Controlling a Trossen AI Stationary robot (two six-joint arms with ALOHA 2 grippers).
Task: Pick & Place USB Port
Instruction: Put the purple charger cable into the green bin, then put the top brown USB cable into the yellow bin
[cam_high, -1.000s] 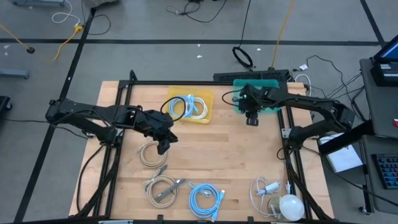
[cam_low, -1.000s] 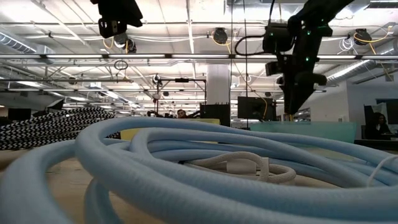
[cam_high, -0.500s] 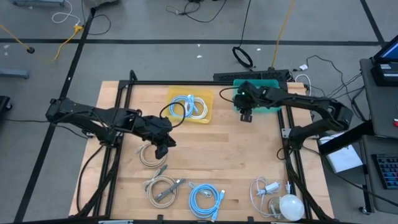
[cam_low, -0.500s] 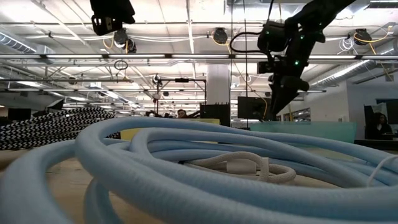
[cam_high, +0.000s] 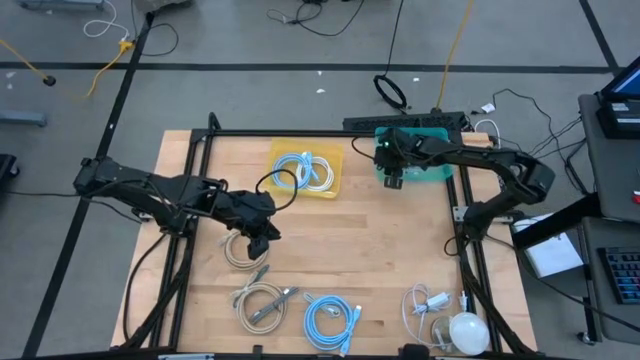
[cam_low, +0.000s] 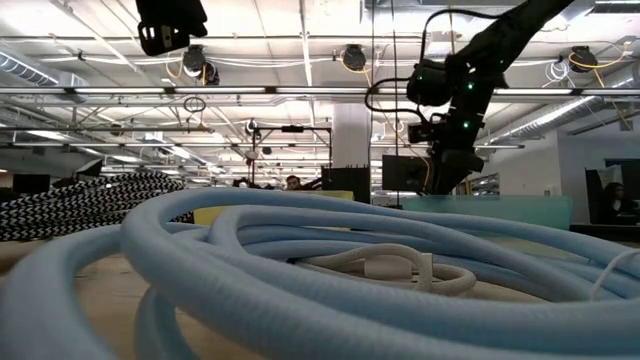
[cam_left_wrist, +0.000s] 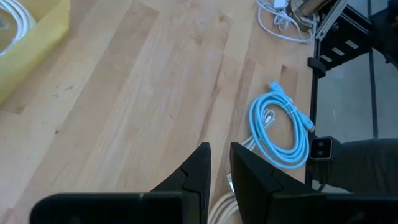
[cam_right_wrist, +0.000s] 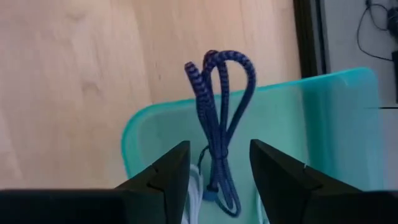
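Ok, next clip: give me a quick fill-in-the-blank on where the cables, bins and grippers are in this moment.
1. The right gripper hangs over the ____ bin.
2. The striped cable seen between its fingers is dark ____.
3. The yellow bin holds light blue and ____ cables.
4. The left gripper hovers over a ____ cable coil.

Missing words: teal; blue; white; beige

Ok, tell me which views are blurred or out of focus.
Low view: the light blue cable coil fills the foreground, soft and out of focus, while the ceiling lights stay sharp. Right wrist view: the blue braided cable over the teal bin is blurred; so are the table top, the bin and the near fingers.
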